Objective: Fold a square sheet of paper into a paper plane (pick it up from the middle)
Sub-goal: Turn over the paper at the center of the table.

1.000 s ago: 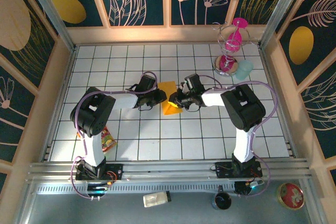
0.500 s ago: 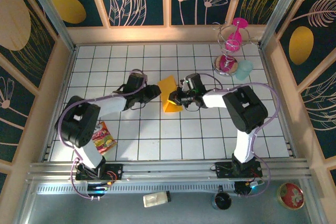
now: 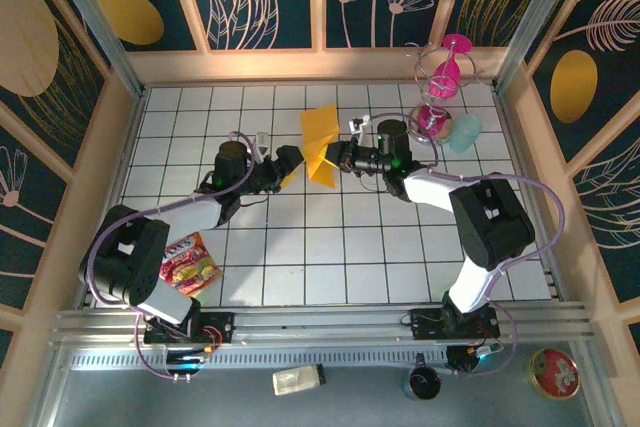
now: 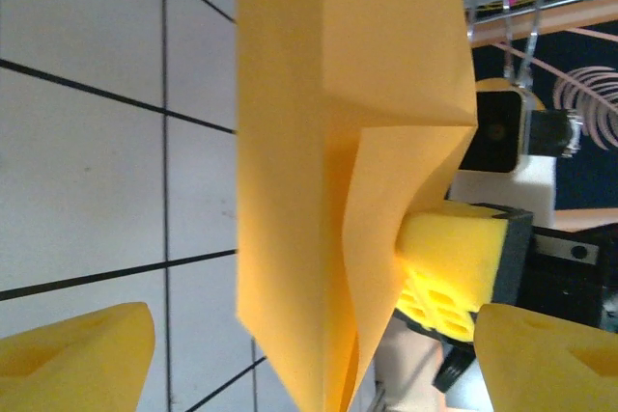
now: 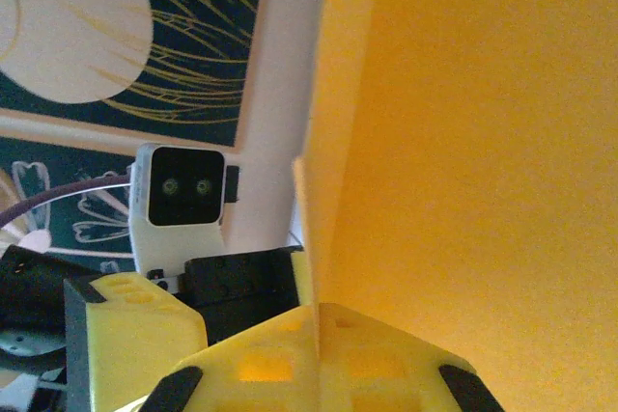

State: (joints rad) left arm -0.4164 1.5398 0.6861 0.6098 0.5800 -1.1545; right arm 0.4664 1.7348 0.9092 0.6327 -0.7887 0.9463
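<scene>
Folded paper (image 3: 320,141): orange-yellow, creased, held up off the bench (image 3: 300,267), standing on edge just toward 12 o'clock from the bench's middle.
Right gripper (image 3: 340,157): at 4 o'clock of the paper, jaws clamped on it, with a yellow pad pressed to each face in the right wrist view.
Left gripper (image 3: 288,163): at 8 o'clock of the paper, just beside it, jaws wide apart, gripping nothing.
Snack packet (image 3: 190,265): flat on the bench at 8 o'clock, beside the left arm.
Pink stand (image 3: 440,87): far corner at 1 o'clock, well apart from the paper.
</scene>
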